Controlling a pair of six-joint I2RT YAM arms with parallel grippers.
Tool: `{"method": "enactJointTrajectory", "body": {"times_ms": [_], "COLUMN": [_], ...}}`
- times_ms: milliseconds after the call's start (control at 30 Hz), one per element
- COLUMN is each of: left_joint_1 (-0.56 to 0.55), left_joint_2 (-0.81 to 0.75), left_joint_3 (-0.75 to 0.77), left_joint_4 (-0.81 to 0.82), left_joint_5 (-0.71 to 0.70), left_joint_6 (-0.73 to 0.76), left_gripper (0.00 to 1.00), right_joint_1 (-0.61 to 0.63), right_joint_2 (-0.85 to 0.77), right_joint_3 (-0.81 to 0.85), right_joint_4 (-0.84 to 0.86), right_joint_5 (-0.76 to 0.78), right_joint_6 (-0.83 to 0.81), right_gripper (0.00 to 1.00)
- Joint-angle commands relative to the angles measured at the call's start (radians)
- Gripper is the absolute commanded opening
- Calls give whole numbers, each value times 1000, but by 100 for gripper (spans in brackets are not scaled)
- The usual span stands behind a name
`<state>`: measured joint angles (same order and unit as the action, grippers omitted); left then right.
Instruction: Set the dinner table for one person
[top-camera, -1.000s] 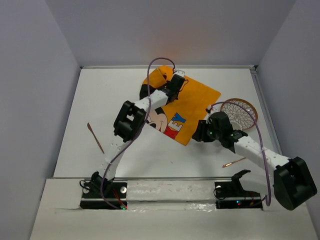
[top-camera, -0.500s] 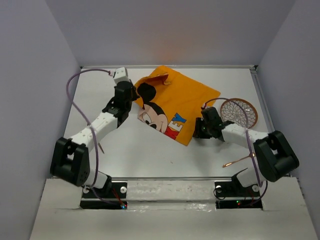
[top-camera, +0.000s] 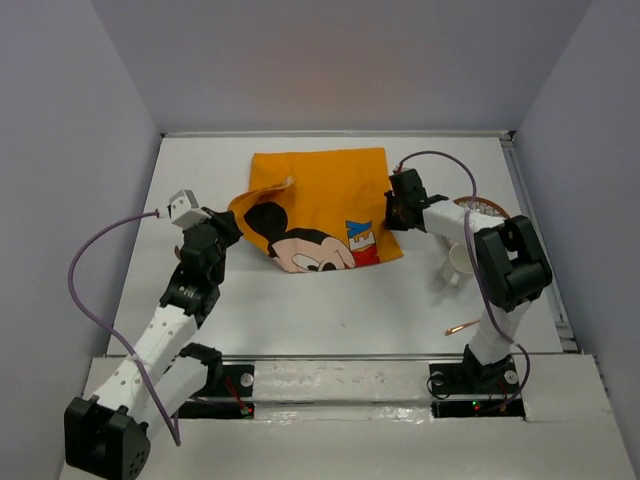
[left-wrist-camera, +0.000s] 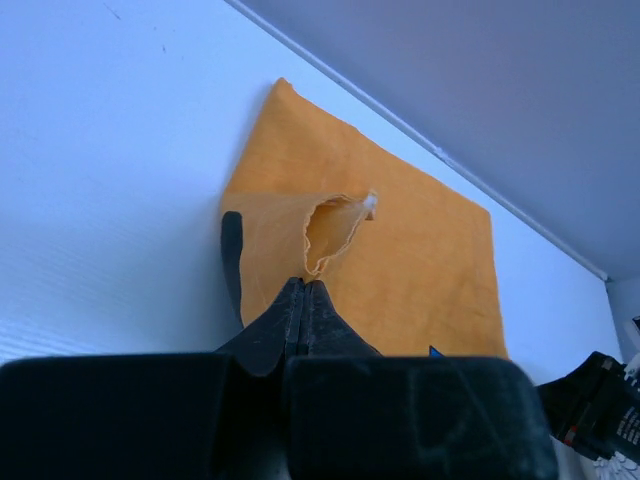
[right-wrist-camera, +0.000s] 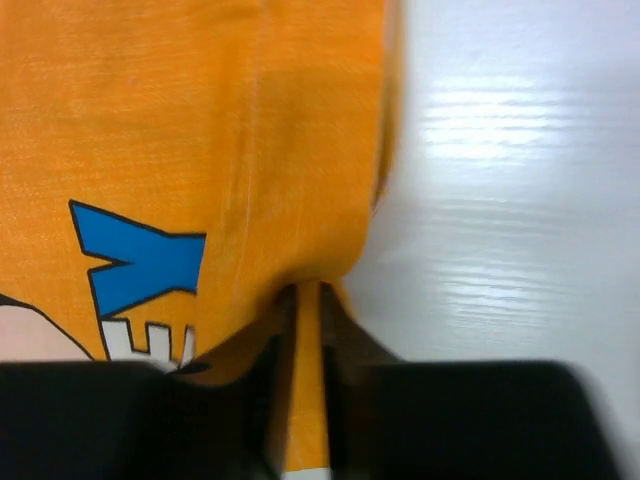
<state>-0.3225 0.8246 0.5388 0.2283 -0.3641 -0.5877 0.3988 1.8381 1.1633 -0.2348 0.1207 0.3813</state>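
Large plain white rectangular dinner table (top-camera: 300, 310) with a thin metal rim fills the floor of the enclosure, under both arms and everything else; on its far middle lies the orange Mickey Mouse cloth mat (top-camera: 330, 180), printed face up, roughly square to the far edge; the mat's left corner (left-wrist-camera: 312, 222) is flipped over on itself, underside showing, a loose pocket standing up. Left gripper (left-wrist-camera: 305, 295): fingers drawn fully together at the near-left edge of the mat, cloth apparently nipped at the tips, though how deep the bite goes I cannot tell. Right gripper (right-wrist-camera: 306, 330): jaws all but closed but starting to open, a thin fold of orange cloth still between them at the mat's right edge. Risks, as I judge them: an uneven pull between the two ends could slip a shallow bite and leave the mat skewed or rucked; letting go now would likely leave the corner doubled over, a lump under the setting; lifting with cloth pinched would drag the mat off its spot. Further out, right side: small white cup (top-camera: 459, 258) just beside the right forearm; round woven wire coaster (top-camera: 490, 208) partly hidden behind that arm; thin copper spoon (top-camera: 462, 327) nearer the bases; a sideways swing of the right arm could tip the cup or sweep the spoon.
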Motion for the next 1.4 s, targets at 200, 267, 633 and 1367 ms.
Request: {"method": "enactJointTrajectory", "body": {"times_ms": [200, 267, 633, 1367], "left_joint_1": [7, 7, 5, 5], "left_joint_2": [-185, -194, -268, -274], "left_joint_3": [-200, -209, -240, -246], "left_joint_4": [68, 80, 86, 166], "left_joint_5": [10, 17, 89, 136], "left_joint_6": [-127, -127, -113, -146], "left_gripper": [0, 0, 0, 0], "right_joint_1": [-8, -8, -8, 55], "right_joint_2": [-382, -427, -292, -192], "right_joint_3": [-298, -387, -389, -338], "right_joint_4": [-29, -5, 121, -38], "right_joint_5": [-18, 20, 22, 111], "right_joint_6": [40, 86, 203, 137], "right_gripper": [54, 53, 57, 45]}}
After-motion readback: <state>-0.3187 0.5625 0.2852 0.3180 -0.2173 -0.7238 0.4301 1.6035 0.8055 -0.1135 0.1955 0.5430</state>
